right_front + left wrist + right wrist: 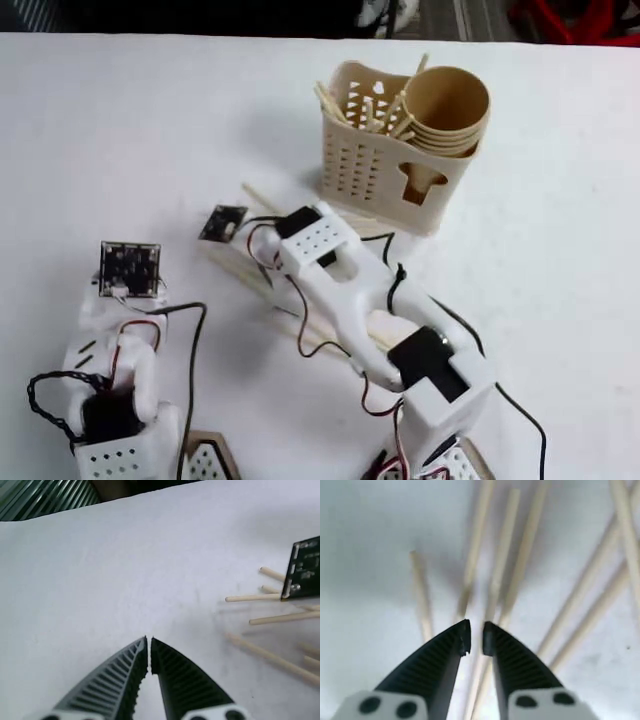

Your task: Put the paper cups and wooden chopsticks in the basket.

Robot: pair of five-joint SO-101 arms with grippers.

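The basket (385,160) stands on the white desk (120,130), with the paper cups (447,105) stacked inside it and several wooden chopsticks (340,100) standing in it beside them. The loose chopsticks (502,565) lie on the desk near the basket, on its side toward the arms. The right claw (475,636) hangs over them, released, jaws slightly parted. The left claw (149,645) is clenched on nothing, over bare desk well apart from the basket

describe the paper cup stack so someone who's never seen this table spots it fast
On the white table, find the cream slotted basket standing at the far side. The paper cups are nested in its end with the keyhole cutout: a wide, round tan mouth, unlike the thin chopsticks standing beside them.
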